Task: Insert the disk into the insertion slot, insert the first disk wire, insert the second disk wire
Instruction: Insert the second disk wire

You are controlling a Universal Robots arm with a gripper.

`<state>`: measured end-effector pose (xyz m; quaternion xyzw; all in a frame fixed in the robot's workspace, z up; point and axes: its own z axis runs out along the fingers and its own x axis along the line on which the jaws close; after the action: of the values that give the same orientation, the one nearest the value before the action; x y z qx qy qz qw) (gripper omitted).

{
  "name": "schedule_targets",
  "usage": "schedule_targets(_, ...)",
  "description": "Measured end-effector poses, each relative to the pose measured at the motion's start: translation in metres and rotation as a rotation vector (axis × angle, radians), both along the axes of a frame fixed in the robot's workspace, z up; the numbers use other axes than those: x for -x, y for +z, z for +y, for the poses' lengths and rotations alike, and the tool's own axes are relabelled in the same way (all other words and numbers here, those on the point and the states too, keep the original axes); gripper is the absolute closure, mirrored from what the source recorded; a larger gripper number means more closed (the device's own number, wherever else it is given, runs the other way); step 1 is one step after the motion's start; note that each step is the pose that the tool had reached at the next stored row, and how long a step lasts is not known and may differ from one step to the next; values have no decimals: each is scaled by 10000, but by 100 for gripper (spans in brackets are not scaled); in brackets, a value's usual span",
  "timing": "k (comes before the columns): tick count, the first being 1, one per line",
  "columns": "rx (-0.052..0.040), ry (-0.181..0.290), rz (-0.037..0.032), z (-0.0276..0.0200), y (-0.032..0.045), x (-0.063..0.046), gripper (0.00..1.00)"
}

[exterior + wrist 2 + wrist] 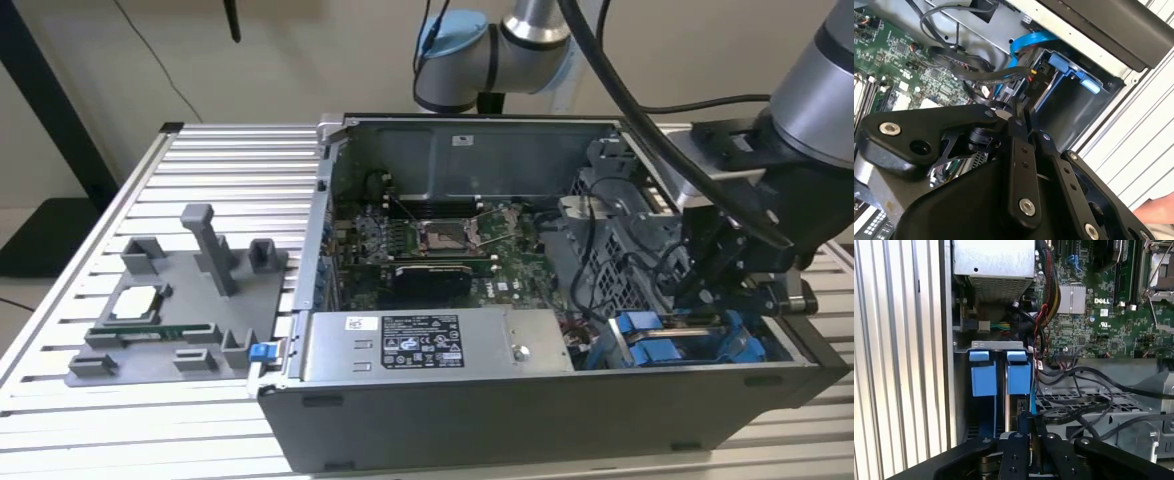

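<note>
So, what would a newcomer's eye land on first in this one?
Probably the open computer case on the slatted table, green motherboard exposed, with the arm reaching into its corner at the exterior view's right. There the gripper sits among black cables right at the bright blue tabs of the insertion slot. The grey power-supply box with its white sticker also stands out along the near wall.

Two blue tabs (979,374), perhaps more.
</note>
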<state>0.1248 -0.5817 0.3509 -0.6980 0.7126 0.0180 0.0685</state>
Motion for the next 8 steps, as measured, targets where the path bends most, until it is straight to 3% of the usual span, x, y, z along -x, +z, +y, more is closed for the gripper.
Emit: schedule_targets(8,2,0,0,0,-53,-51,100)
